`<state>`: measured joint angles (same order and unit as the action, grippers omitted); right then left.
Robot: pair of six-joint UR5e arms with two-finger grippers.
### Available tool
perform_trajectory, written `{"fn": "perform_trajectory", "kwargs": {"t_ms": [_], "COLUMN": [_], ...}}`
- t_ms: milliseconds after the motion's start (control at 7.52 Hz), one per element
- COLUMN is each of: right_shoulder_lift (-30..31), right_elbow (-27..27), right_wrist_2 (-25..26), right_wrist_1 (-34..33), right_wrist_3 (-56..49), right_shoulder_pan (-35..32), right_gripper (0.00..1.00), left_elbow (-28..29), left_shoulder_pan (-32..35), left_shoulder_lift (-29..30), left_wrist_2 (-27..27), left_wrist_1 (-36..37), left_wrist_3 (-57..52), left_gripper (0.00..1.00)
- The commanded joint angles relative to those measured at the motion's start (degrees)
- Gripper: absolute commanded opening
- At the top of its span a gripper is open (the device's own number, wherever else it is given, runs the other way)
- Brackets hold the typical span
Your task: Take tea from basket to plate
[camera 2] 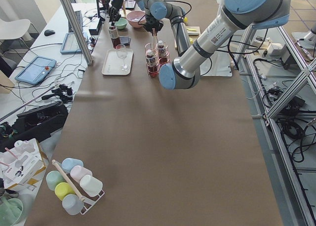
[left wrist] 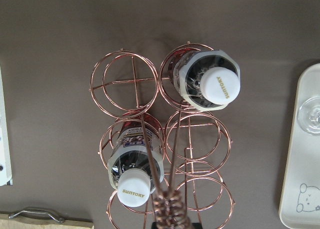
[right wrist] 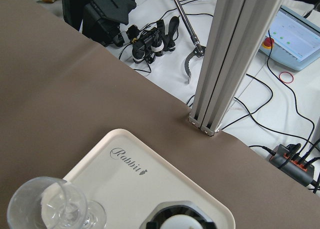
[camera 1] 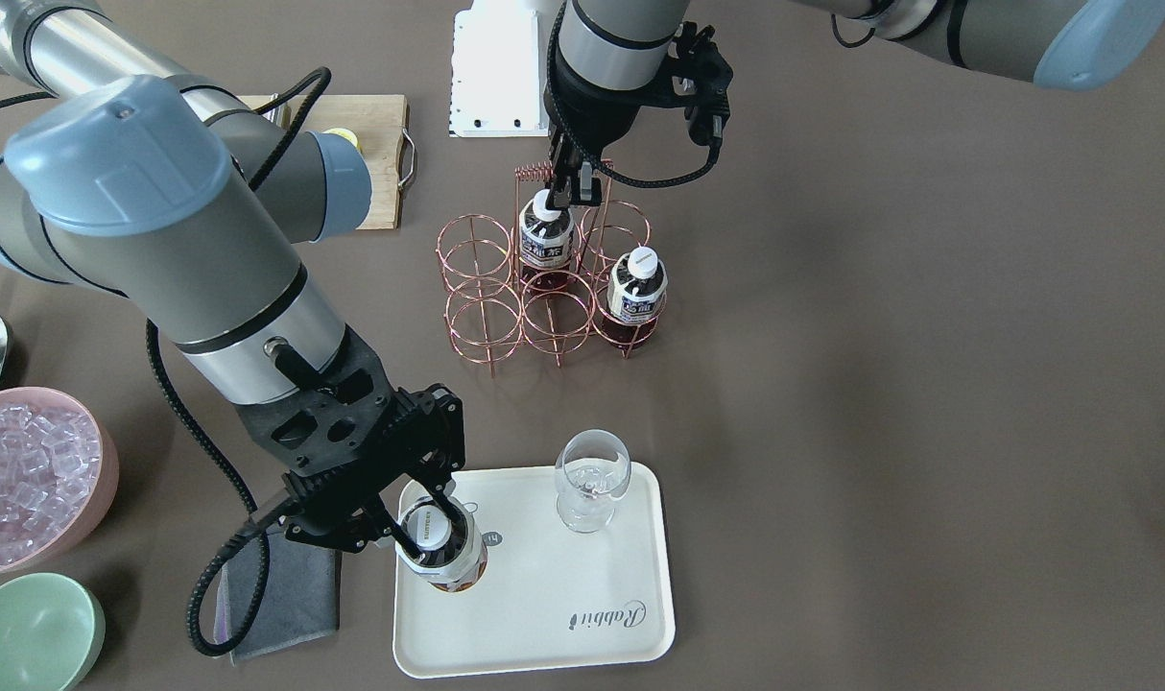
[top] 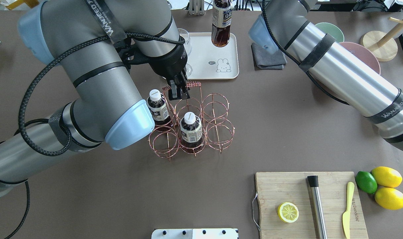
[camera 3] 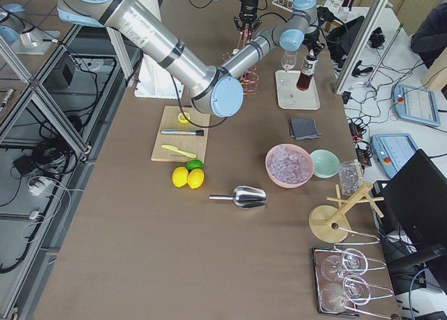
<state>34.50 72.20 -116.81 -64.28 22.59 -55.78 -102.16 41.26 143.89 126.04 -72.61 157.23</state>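
Right pincer clamps dark white-capped tea above plate; left pincer seemingly grips basket.

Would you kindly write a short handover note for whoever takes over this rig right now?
Right gripper: shut on one tea bottle, upright over the plate; contact with it unclear.
Left gripper: seems shut on the basket handle.
Two other bottles stand in the basket; a glass stands on the plate.
Done: one bottle out, at the plate.
To do: release it; perhaps move the other two.
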Motion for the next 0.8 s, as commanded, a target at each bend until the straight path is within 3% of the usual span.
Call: {"fn": "perform_trajectory", "kwargs": {"t_ms": [0, 665], "right_shoulder_lift": [0.13, 3.46], "right_elbow": [-4.15, -4.17], "right_wrist_2": [3.25, 4.40], "right_wrist_1": [5.79, 10.75], "right_wrist_3": [0.88, 1.49], "right_shoulder_pan": [2.60, 4.10], "right_gripper": [0.00, 0.00], "left_elbow": [0.03, 0.12], "left_shoulder_pan": [0.05, -0.04], "left_shoulder_lift": [-0.10, -0.10], "left_wrist_2": [0.00, 0.00], "left_wrist_1": [-0.08, -0.16], "left_wrist_3": [-0.08, -0.08], "left_gripper": [0.00, 0.00]}}
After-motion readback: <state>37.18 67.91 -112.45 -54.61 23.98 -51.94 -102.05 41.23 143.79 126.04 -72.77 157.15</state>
